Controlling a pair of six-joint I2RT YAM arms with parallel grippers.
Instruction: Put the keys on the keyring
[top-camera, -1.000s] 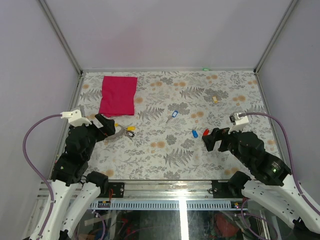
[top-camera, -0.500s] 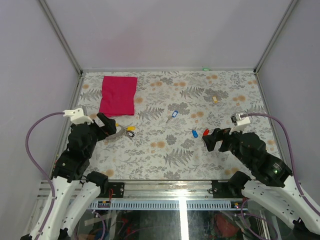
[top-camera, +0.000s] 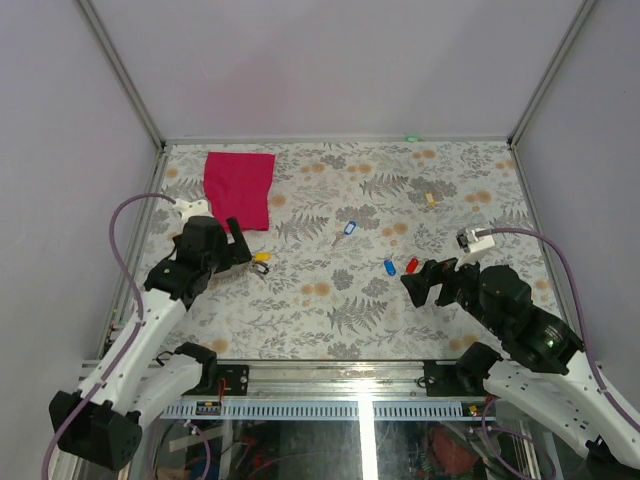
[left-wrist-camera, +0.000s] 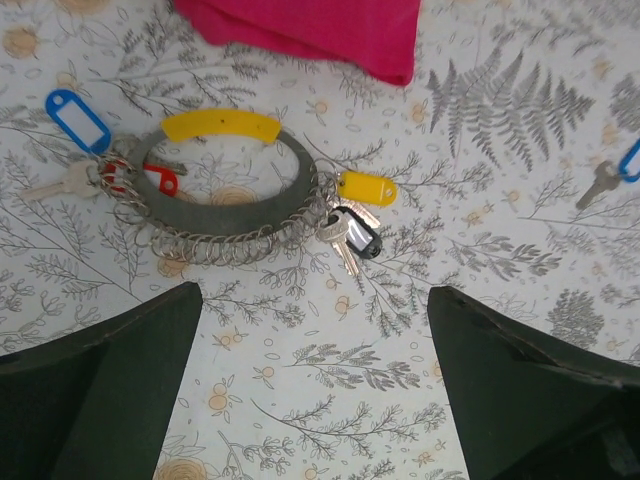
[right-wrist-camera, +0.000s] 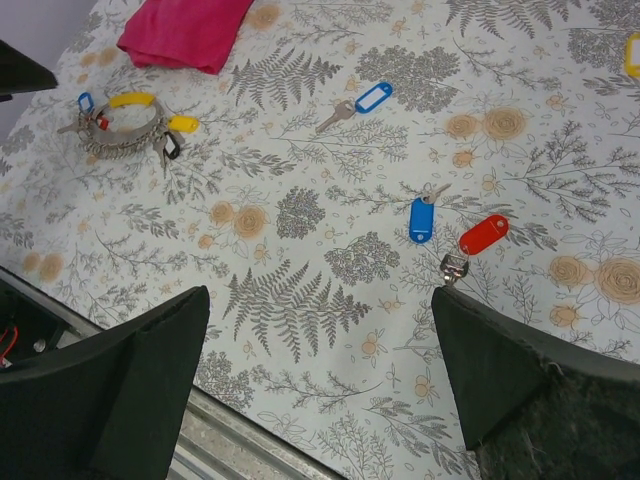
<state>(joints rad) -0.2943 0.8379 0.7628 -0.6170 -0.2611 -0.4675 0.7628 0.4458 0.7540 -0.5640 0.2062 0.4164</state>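
The keyring (left-wrist-camera: 225, 200) is a curved grey strap with a yellow stretch at its 12 o'clock and a chain of small silver rings strung along its lower edge. Clustered on it are a blue oval tag (left-wrist-camera: 78, 118) with a silver key at 10 o'clock, a small red tag (left-wrist-camera: 161, 180) inside the curve, a yellow tag (left-wrist-camera: 367, 187) at 3 o'clock and a black-headed key (left-wrist-camera: 356, 238) at 4 o'clock. It lies flat on the fern-printed worktop (top-camera: 330, 300), toward 9 o'clock from the middle, with the red cloth (top-camera: 238, 188) near it at 12 o'clock. Four keys lie loose: a yellow-tagged one toward the upper right, a blue-framed one (right-wrist-camera: 360, 103) near the middle, and a solid blue-tagged one (right-wrist-camera: 421, 218) just beside a red-tagged one (right-wrist-camera: 484, 234), at 9 o'clock from it. The left jaws hang near the keyring's 10 o'clock, spread wide, grasping nothing; the right jaws, near that pair's 5 o'clock, are likewise released and empty
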